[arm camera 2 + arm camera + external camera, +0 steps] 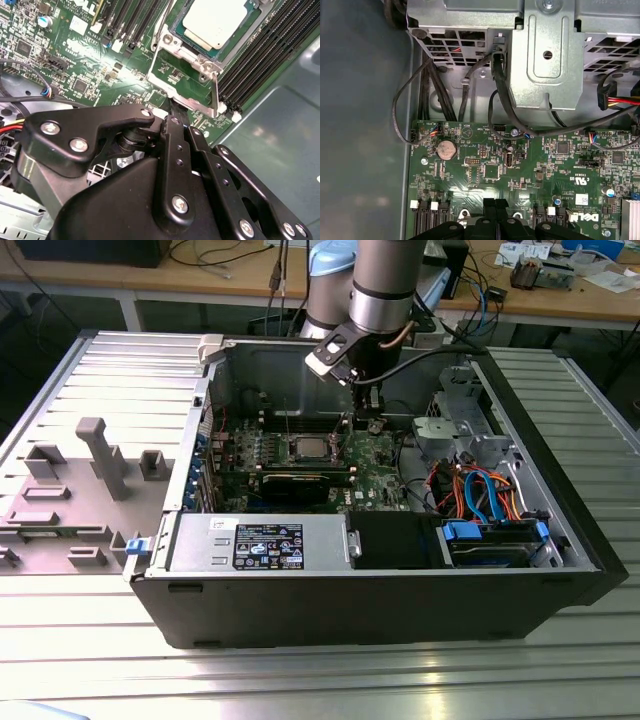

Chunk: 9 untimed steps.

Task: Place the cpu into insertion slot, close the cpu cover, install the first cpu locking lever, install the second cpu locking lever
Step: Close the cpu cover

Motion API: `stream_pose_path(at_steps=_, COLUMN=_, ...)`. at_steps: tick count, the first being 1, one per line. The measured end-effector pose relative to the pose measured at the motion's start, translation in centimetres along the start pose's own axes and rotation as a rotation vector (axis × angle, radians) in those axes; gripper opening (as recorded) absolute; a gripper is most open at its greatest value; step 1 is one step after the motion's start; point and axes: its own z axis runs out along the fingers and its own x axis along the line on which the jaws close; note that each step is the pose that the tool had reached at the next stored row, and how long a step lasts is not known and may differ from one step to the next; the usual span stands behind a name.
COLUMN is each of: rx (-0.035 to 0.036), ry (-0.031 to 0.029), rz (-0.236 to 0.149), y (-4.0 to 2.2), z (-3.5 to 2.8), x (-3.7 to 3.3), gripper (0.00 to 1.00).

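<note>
Second wrist view, cpu (216, 22) seated, gripper (172, 106) seemingly touching cpu cover (192, 103)

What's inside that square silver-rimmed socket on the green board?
The cpu lies in the insertion slot, grey metal top up. Whatever is beneath it is covered by the chip.

One case (350, 610) is lying open on one tabletop (300, 680); one arm (385, 280) is hanging over it; one motherboard (520, 175) is lying inside; one cpu (215, 20) is sitting in one slot (168, 38), with one cover (215, 92) standing beside it; one coin battery (445, 148) is sitting on the board; one power supply (260, 545) is lying along the case's near wall.
</note>
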Motion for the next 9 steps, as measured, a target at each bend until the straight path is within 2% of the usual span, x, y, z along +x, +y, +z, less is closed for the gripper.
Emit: stream_pose_path(at_steps=9, rx=0.0000, ry=0.0000, rz=0.000, y=-0.70, z=-0.01, x=0.04, gripper=0.11)
